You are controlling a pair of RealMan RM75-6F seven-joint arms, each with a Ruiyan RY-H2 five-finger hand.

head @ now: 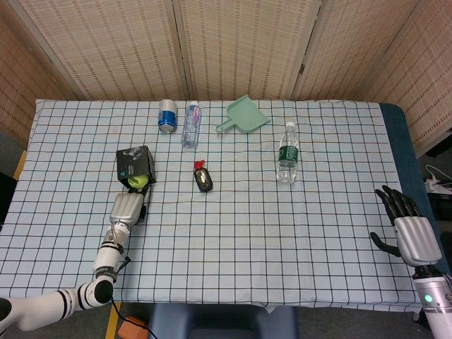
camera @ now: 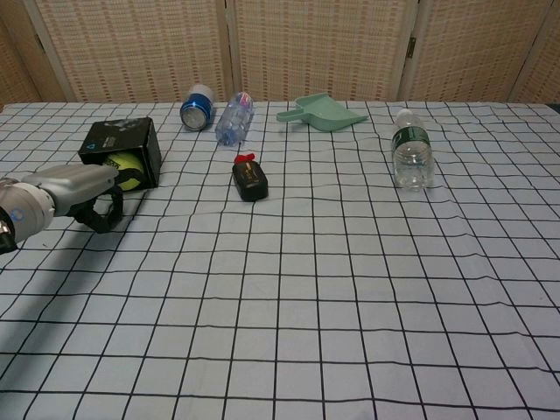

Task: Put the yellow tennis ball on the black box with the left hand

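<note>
The yellow tennis ball [head: 138, 180] [camera: 125, 166] is in the open front of the black box [head: 134, 162] [camera: 118, 143]. My left hand [head: 127, 210] [camera: 80, 192] reaches in from the near left and holds the ball at its fingertips, fingers curled around it. Part of the ball is hidden behind those fingers in the chest view. Far away at the table's right edge, my right hand [head: 409, 229] stays open with fingers spread and nothing in it.
A small black device with a red tip [head: 203, 176] lies right of the box. At the back are a blue can [head: 167, 115], a lying clear bottle [head: 191, 123] and a green dustpan [head: 244, 115]. A water bottle [head: 287, 153] lies right of centre.
</note>
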